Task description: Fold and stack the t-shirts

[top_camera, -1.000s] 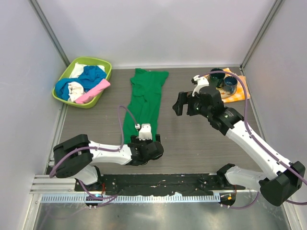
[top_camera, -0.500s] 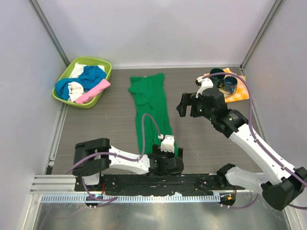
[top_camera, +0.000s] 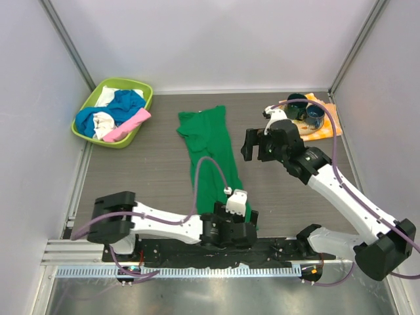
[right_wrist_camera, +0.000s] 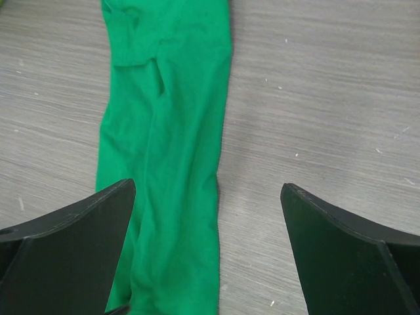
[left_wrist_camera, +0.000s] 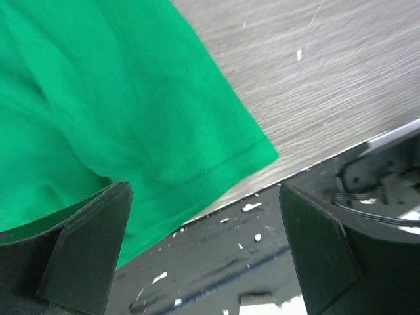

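A green t-shirt lies in a long narrow strip down the middle of the table, its neck end far and its hem near. My left gripper sits low at the near edge, over the hem corner; it is open, with nothing between its fingers. The right gripper hovers open just right of the strip's middle. In the right wrist view the green t-shirt runs under the left finger. Blue, white and pink t-shirts are heaped in the basket.
The lime-green basket stands at the far left. An orange checkered cloth with dark cups lies at the far right. The black base plate runs along the near edge, under the left gripper. White walls close in the sides.
My left arm has swung right along the near edge, and the green shirt's near end has shifted right with it. The right gripper has barely moved.
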Controlling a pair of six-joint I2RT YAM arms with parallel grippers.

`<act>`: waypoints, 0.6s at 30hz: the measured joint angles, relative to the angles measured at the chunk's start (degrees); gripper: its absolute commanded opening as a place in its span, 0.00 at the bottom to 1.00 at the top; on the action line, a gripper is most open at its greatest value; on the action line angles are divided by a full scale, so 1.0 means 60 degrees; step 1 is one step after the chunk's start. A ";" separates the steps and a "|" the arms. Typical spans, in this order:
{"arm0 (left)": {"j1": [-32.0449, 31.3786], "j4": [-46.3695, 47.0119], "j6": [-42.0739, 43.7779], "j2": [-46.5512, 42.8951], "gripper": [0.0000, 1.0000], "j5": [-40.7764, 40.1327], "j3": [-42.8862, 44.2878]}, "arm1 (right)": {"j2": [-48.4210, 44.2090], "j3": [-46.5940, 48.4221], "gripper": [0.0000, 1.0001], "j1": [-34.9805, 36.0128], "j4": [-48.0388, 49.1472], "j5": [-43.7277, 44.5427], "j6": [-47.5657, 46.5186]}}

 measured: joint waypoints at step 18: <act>0.0102 -0.3971 -0.3133 -0.4608 1.00 0.0055 -0.1963 | -0.1005 -0.2951 0.95 0.0426 -0.0914 -0.0222 0.1985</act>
